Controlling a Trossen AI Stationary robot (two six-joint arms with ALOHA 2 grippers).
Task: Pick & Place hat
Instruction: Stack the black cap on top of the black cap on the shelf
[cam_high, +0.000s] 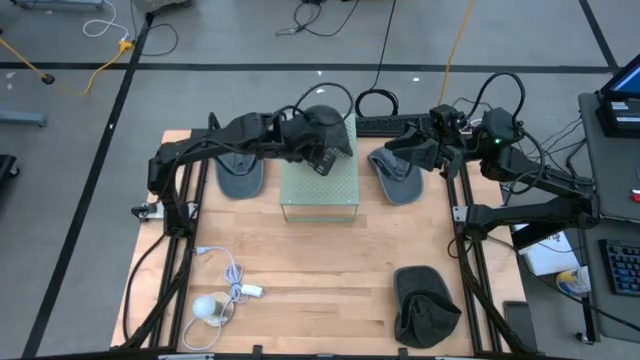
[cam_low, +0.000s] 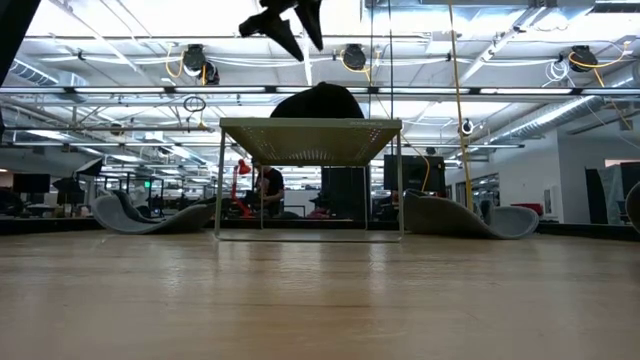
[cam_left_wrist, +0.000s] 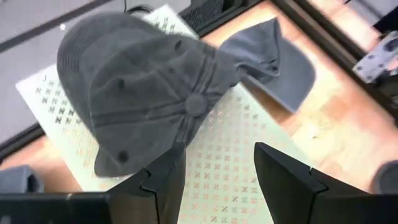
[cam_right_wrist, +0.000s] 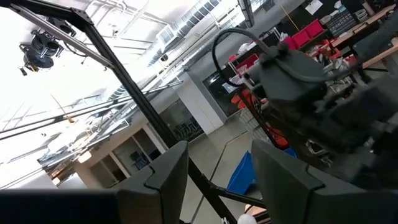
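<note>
The left arm reaches toward the upper centre of the high view, its gripper (cam_high: 325, 150) with fingers (cam_left_wrist: 283, 177) spread apart. The right gripper (cam_high: 432, 152), also parted, waits at upper right.

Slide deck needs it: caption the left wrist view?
Left hand open above a dark hat resting on the perforated stand.

Four hats are counted on the table in the high view: one dark hat (cam_high: 325, 132) on the single perforated stand (cam_high: 320, 195) at the centre, a grey cap (cam_high: 240, 176) at 9 o'clock, another grey cap (cam_high: 394, 173) at 3 o'clock, and one black cap (cam_high: 424, 304) at 5 o'clock. Two grippers are seen, the left gripper (cam_high: 322, 160) and the right gripper (cam_high: 396, 146).
</note>
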